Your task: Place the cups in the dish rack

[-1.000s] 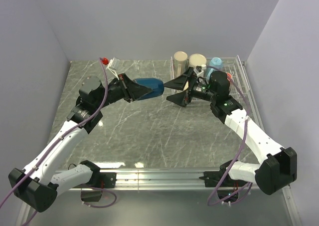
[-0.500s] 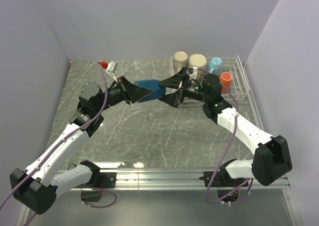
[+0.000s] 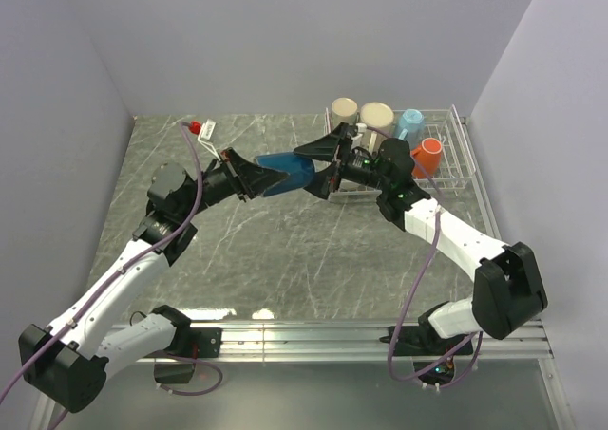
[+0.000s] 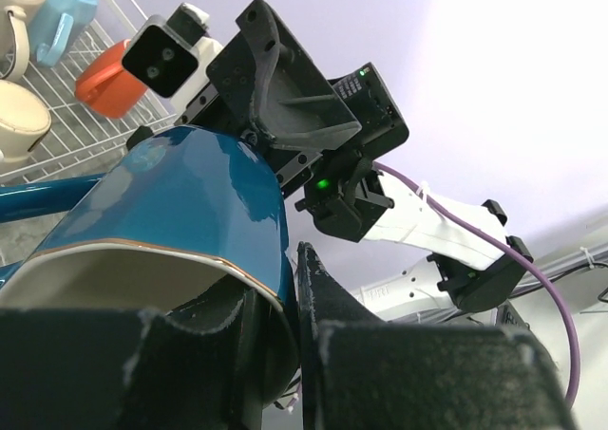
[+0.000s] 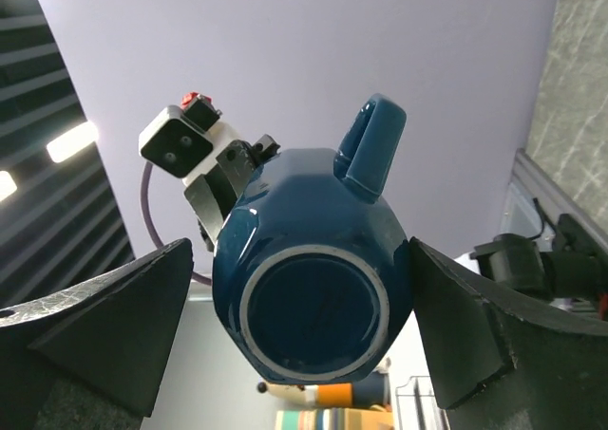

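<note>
Near dish rack (image 3: 460, 145) edge, dark blue mug (image 3: 290, 173)

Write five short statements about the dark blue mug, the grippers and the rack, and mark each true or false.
1. The left gripper grips the dark blue mug by its rim. True.
2. The right gripper is shut on that mug. False: its jaws stand open on either side of the mug's base.
3. The orange mug is in the dish rack. True.
4. The dish rack stands at the table surface's far left. False: far right.
5. The light blue mug is in the rack. True.
</note>
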